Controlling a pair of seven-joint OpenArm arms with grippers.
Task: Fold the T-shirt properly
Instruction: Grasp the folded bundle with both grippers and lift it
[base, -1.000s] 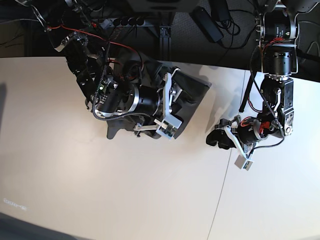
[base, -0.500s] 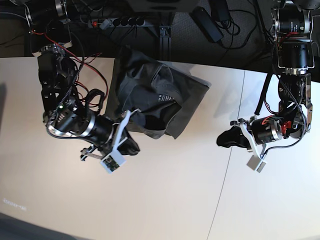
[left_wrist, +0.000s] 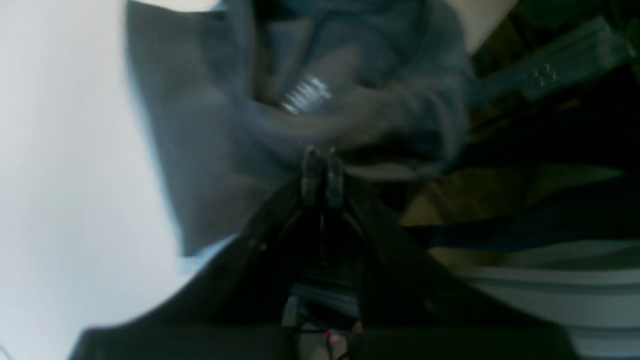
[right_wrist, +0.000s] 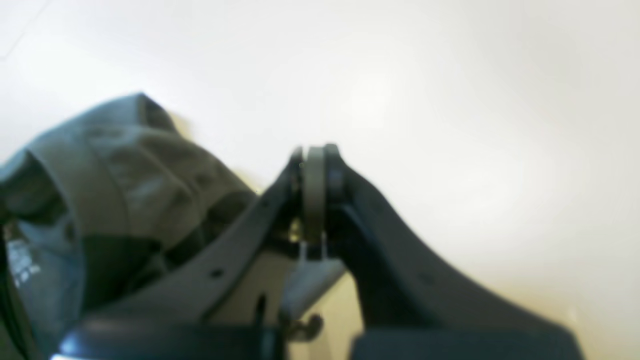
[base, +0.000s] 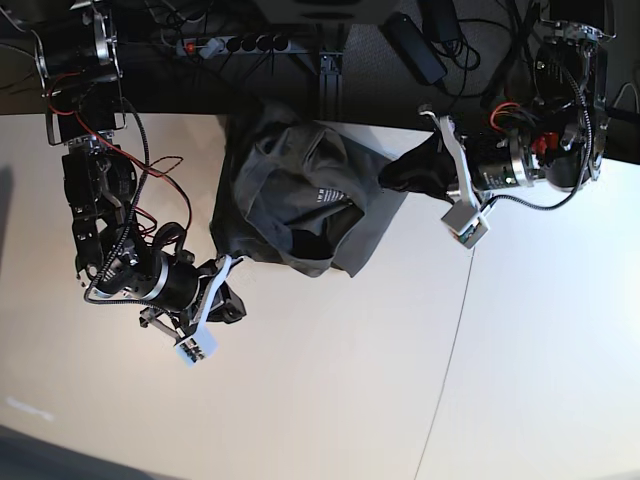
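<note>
The T-shirt (base: 300, 205), soft, limp and light, is bunched at the table's (base: 330, 400) far edge and is best gripped along a hem or shoulder seam; the left pincer (left_wrist: 320, 170) and right pincer (right_wrist: 315, 170) are both closed, empty.

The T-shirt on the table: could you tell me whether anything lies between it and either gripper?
Nothing visible does. The T-shirt lies crumpled on the bare table. The left gripper, jaws shut, is at its edge; the right gripper, also shut, sits just beside its lower corner, with only open tabletop around.
</note>
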